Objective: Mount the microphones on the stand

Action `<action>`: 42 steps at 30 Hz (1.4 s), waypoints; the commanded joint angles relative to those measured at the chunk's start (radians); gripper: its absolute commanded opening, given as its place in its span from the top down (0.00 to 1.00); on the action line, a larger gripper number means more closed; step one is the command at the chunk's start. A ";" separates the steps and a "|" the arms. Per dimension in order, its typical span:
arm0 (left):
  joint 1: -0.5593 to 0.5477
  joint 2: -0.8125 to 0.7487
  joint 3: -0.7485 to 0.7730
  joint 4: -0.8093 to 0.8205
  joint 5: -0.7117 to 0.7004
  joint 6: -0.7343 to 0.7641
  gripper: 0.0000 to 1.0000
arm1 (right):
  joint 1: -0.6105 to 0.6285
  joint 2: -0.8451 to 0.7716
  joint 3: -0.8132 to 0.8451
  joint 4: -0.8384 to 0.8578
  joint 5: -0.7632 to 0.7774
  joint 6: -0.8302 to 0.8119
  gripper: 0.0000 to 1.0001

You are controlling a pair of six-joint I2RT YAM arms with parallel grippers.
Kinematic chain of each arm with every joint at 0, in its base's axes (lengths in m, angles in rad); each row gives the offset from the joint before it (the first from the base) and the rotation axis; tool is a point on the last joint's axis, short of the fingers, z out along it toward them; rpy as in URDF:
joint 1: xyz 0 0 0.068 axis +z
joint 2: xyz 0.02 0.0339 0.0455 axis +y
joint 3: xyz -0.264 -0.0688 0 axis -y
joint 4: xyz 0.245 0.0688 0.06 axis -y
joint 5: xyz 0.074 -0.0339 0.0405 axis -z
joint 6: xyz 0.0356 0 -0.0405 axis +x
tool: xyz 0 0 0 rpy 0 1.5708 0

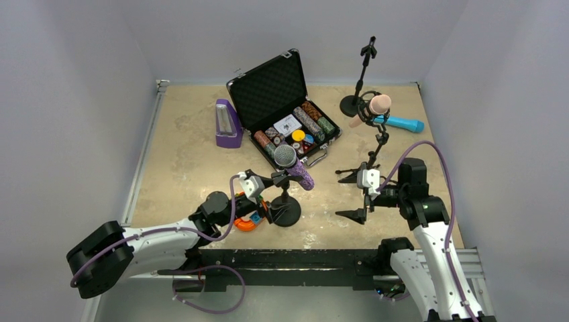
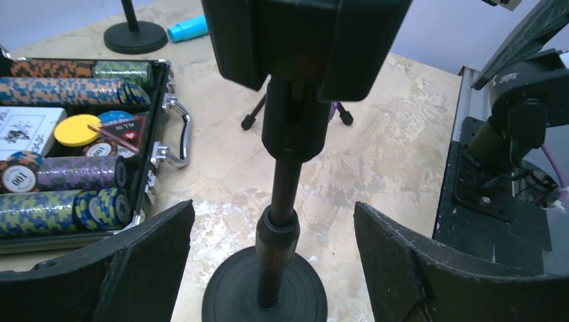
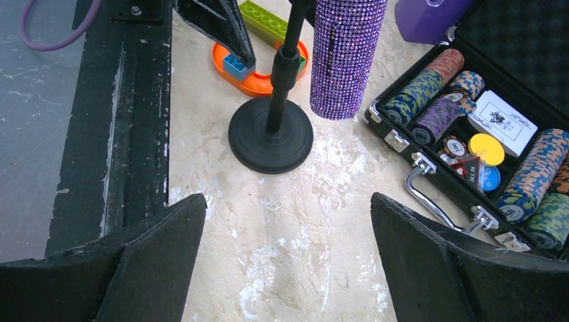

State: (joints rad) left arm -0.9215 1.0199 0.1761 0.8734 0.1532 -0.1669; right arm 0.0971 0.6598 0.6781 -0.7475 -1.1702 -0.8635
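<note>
Purple microphone point(image 3: 345, 57) head cropped, right wrist

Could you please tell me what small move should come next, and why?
Probably the left gripper should close on the stand holding the purple microphone: the stand is already between that gripper's open fingers.

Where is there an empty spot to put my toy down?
The biggest bare patch is on the left, between the table edge and the purple box. A smaller one lies between the round-base stand and the tripod stand. The back right is crowded: pink microphone, blue microphone, an empty stand.
</note>
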 commanded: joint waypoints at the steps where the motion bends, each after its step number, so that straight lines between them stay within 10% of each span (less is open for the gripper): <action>1: -0.004 -0.022 0.040 0.086 -0.045 0.074 0.11 | -0.004 -0.007 -0.008 0.017 -0.011 -0.002 0.04; 11: -0.003 0.043 0.091 0.099 0.025 0.083 0.45 | -0.005 -0.005 -0.009 0.017 -0.010 -0.002 0.04; 18: -0.002 0.044 0.117 0.083 0.076 0.082 0.99 | -0.006 -0.008 -0.009 0.017 -0.011 -0.002 0.04; 42: 0.131 -0.430 0.474 -0.724 -0.220 0.227 1.00 | -0.005 -0.014 -0.009 0.017 -0.007 -0.005 0.04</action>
State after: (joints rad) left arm -0.8345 0.6582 0.5720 0.1944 0.0612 -0.0376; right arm 0.0967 0.6521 0.6781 -0.7471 -1.1698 -0.8639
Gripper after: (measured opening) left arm 0.118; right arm 0.954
